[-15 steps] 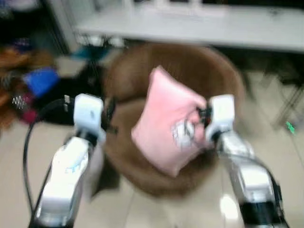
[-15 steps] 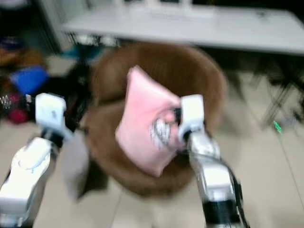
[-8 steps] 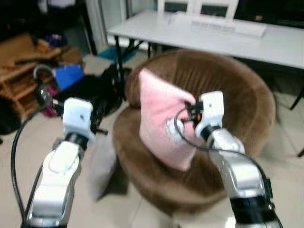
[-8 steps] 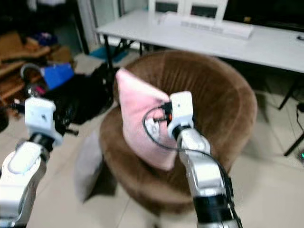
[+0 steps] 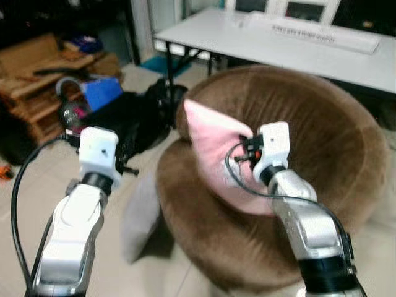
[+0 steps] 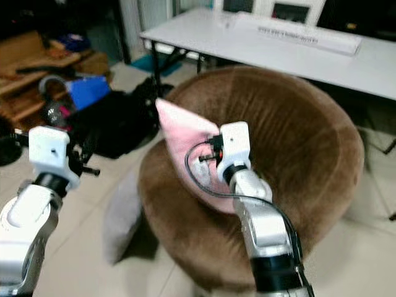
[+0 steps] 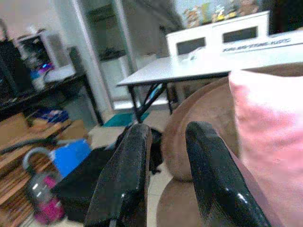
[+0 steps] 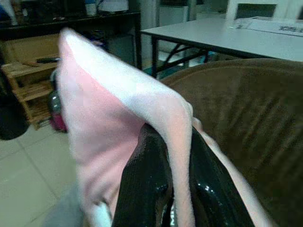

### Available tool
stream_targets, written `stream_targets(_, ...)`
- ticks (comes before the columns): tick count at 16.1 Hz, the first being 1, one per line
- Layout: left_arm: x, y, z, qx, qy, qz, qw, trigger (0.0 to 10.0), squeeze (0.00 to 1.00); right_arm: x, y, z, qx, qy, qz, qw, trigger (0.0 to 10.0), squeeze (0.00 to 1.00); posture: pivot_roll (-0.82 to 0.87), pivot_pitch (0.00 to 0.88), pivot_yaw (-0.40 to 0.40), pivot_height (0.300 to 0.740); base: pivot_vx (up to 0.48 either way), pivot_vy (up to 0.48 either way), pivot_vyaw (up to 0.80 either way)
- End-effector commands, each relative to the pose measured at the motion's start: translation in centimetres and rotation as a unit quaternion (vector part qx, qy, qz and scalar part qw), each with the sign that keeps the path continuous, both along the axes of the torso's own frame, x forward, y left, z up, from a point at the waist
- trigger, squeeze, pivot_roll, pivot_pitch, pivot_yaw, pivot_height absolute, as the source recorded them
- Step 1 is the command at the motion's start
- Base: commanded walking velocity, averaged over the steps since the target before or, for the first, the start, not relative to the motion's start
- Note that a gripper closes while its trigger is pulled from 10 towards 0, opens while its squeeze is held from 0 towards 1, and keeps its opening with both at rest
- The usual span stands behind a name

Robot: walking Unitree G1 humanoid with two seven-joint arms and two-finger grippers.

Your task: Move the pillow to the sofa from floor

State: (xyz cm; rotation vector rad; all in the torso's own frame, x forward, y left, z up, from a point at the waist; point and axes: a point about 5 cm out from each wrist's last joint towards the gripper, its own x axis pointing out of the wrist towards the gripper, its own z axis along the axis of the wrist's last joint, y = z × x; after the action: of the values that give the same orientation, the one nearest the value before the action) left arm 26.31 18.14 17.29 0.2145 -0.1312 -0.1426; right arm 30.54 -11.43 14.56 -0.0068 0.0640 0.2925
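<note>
1. Now the pink pillow (image 5: 219,158) is held up over the seat of the round brown sofa (image 5: 322,130); its lower edge seems near the seat cushion, but I cannot tell if it touches.
2. The right gripper (image 8: 165,182) pinches one edge of the pillow, with the fabric folded between the two black fingers (image 8: 142,189).
3. The left gripper (image 7: 163,165) hangs free beside the sofa, holding nothing, its fingers set slightly apart, and it points toward the sofa and the white table (image 7: 199,64) behind it.
4. A grey pillow (image 5: 141,213) lies on the tiled floor (image 5: 37,185), leaning against the side of the sofa, just below the left arm.
5. Risk, as I judge it: the grip is only on a thin edge, so the fabric could slip out, and the pillow may then drop on the rim and roll to the floor.
6. If the gripper lets go while the pillow stands tilted, it could fall forward off the seat; lowering it deeper toward the backrest looks safer.
7. The cable (image 5: 238,179) near the right wrist could catch on the pillow.
</note>
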Motion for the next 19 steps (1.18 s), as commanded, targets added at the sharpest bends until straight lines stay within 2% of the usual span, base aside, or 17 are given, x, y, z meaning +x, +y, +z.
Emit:
stream_targets(1,-0.1,-0.6,-0.1,0.004,0.002,-0.014,1.0,10.0,0.0,0.2,-0.5,1.2,0.008,-0.028,-0.01,1.0,10.0,0.0,0.08,0.0,0.022,0.74,0.345,0.0,0.0)
stream_targets(4,-0.1,-0.6,-0.1,0.004,0.003,-0.015,1.0,10.0,0.0,0.2,-0.6,1.2,0.007,-0.027,-0.014,1.0,10.0,0.0,0.08,0.0,0.022,0.74,0.34,0.0,0.0)
stream_targets(6,-0.1,-0.8,-0.2,-0.003,0.004,-0.018,1.0,10.0,0.0,0.2,-0.7,1.1,0.008,-0.024,-0.014,1.0,10.0,0.0,0.08,0.0,0.023,0.74,0.0,0.0,0.0)
stream_targets(11,-0.4,-1.1,-0.9,0.01,0.021,-0.028,0.999,10.0,0.0,0.5,-1.3,0.8,-0.016,-0.008,-0.002,1.0,10.0,0.0,0.08,0.0,0.014,0.74,0.0,0.0,0.0)
stream_targets(13,-0.8,-1.1,-1.0,0.008,0.025,-0.043,0.999,10.0,0.0,0.8,-1.6,0.8,-0.024,0.009,0.014,1.0,10.0,0.0,0.08,0.0,0.007,0.74,0.0,0.0,0.0)
stream_targets(16,-1.6,-1.4,-1.8,0.018,0.054,-0.066,0.996,10.0,0.0,1.3,-1.5,0.2,-0.063,0.037,0.044,0.996,10.0,0.0,0.1,0.0,-0.011,0.74,0.0,0.0,0.0)
stream_targets(19,-3.4,-1.1,-3.3,0.039,0.11,-0.086,0.989,10.0,0.0,2.8,-2.3,-1.4,-0.103,0.091,0.014,0.99,10.0,0.0,0.15,0.0,-0.041,0.74,0.0,0.0,0.0)
